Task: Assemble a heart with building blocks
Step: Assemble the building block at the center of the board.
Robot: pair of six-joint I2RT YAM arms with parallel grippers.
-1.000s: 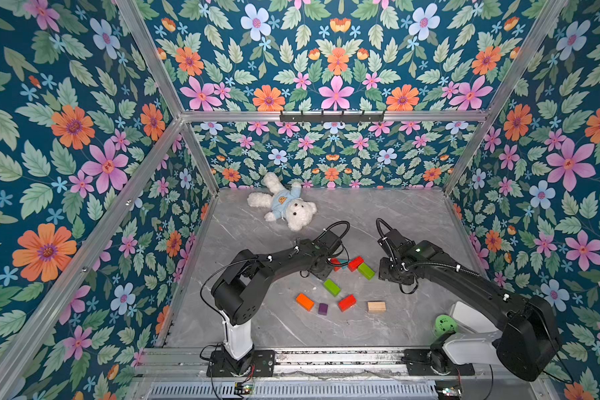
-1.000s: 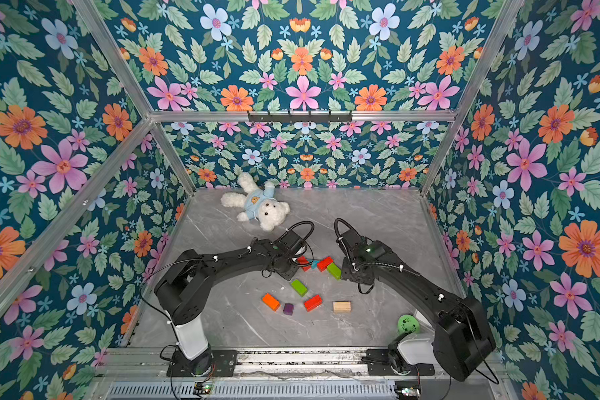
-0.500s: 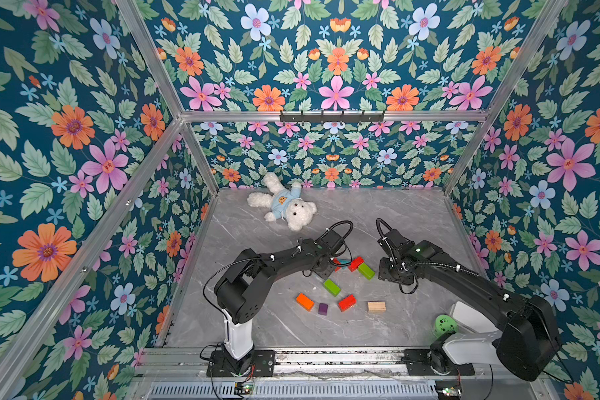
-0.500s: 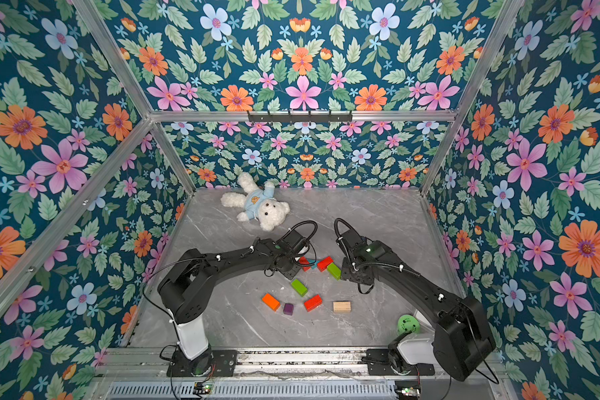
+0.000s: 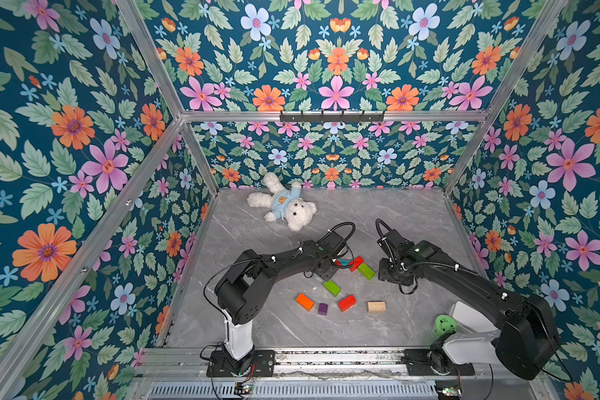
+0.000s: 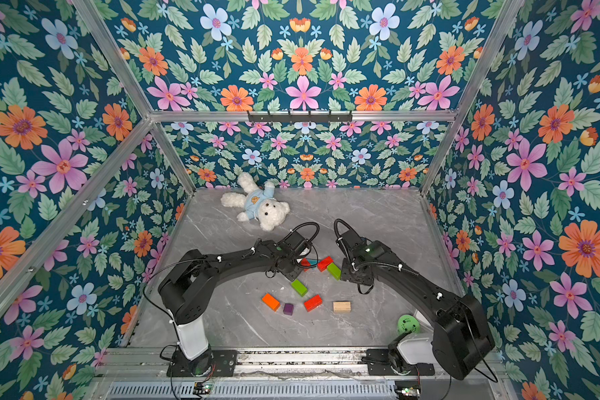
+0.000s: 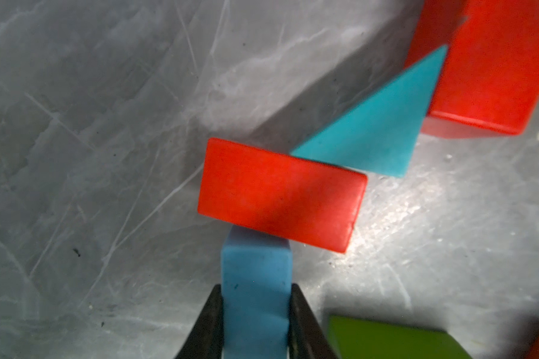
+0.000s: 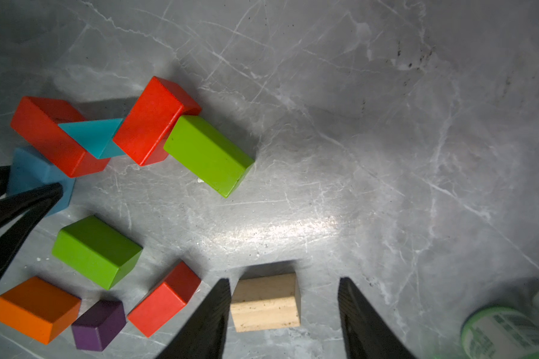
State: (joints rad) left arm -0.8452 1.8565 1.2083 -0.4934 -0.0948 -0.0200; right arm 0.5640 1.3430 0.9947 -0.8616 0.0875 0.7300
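Observation:
Two red bricks (image 8: 49,135) (image 8: 153,119) flank the teal triangle (image 8: 91,135), with a green brick (image 8: 207,154) against the right red one; this is the heart's notch end. My left gripper (image 7: 256,287) is shut on the light blue brick (image 7: 257,270), whose far end meets the left red brick (image 7: 280,194). A green brick (image 5: 332,287), an orange brick (image 5: 304,301), the purple cube (image 5: 323,308), a red brick (image 5: 346,302) and the plain-wood brick (image 5: 376,306) lie loose nearer the front. My right gripper (image 8: 284,281) hovers open, holding nothing, with the wood brick (image 8: 265,303) on the table below it.
A white teddy bear (image 5: 284,206) lies near the back wall. The tub with the green perforated lid (image 5: 445,325) sits by the right arm's base, at the front right. Flowered walls close in the grey marble table (image 5: 413,214) on three sides.
Almost nothing: the left arm has crept slightly toward the red brick with the blue brick in its grip. The right arm has stayed put.

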